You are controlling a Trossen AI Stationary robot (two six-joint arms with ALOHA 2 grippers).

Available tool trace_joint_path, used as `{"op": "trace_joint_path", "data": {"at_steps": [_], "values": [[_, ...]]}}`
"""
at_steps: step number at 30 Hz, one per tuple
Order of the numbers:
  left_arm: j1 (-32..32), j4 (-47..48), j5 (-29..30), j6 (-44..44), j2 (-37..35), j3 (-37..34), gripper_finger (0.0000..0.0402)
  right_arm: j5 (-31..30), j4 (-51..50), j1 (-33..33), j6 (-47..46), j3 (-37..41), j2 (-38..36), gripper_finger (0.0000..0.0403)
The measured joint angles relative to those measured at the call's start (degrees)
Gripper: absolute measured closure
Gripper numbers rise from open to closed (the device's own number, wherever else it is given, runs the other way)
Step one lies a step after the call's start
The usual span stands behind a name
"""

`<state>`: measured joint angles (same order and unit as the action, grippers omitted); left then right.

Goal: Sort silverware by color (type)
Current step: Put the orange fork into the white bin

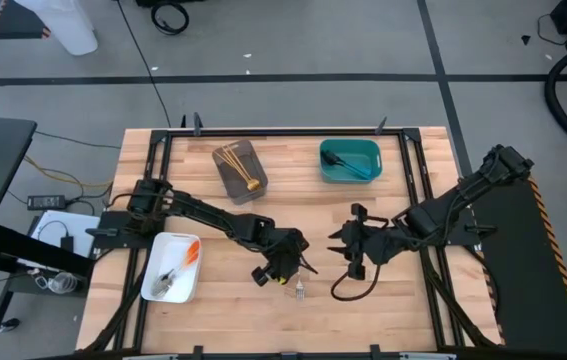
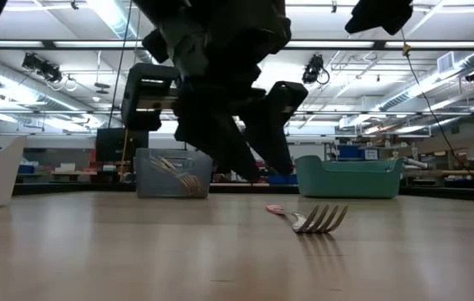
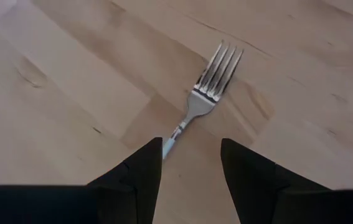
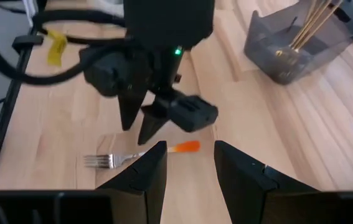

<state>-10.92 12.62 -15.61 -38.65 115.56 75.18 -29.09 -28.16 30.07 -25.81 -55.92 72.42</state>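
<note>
One fork with silver tines and an orange handle [image 4: 186,147] lies flat on the wooden table [image 1: 300,291], [image 2: 313,219], [image 3: 212,78]. My left gripper [image 3: 192,146] hovers open just above its handle end, fingers slanting down [image 1: 287,268], [image 2: 249,163]. The handle runs under one finger's tip in the left wrist view. My right gripper [image 4: 188,152] waits open to the fork's right, clear of it [image 1: 343,252]. A white tray [image 1: 153,285] holds orange-handled silverware. A grey tray [image 1: 225,180] holds gold forks, and a teal tray [image 1: 350,176] holds blue-handled ones.
The white tray sits near the table's left edge. The grey and teal trays stand toward the far edge. Bare wood lies around the fork and along the near edge. A black cable [image 1: 348,290] loops in the air beside my right gripper.
</note>
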Motion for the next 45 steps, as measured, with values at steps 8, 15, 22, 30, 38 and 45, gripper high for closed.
{"op": "trace_joint_path", "data": {"at_steps": [8,15,22,30,38,45], "values": [[0.0,0.1,-1.0,1.3,0.1,0.9,0.0248,-1.9,5.8,0.2,-1.1,3.0,0.6,0.0259],[0.4,1.3,-2.2,1.8,3.4,6.0,0.0278,-1.6,7.1,0.8,-3.8,3.6,0.5,0.0259],[0.9,5.0,-2.9,1.0,5.9,10.1,0.0285,-1.2,7.6,2.2,-4.1,3.6,0.5,0.0259],[1.2,4.2,-3.9,0.4,7.4,10.0,0.0285,-2.2,7.6,2.6,-4.5,3.6,0.5,0.0259],[0.7,4.4,-2.2,1.9,7.4,10.0,0.026,-2.7,7.5,2.9,-4.3,3.6,0.5,0.0259],[0.7,4.6,-1.5,2.0,7.4,10.0,0.0219,-3.1,7.6,2.9,-4.2,3.6,0.5,0.0259]]}}
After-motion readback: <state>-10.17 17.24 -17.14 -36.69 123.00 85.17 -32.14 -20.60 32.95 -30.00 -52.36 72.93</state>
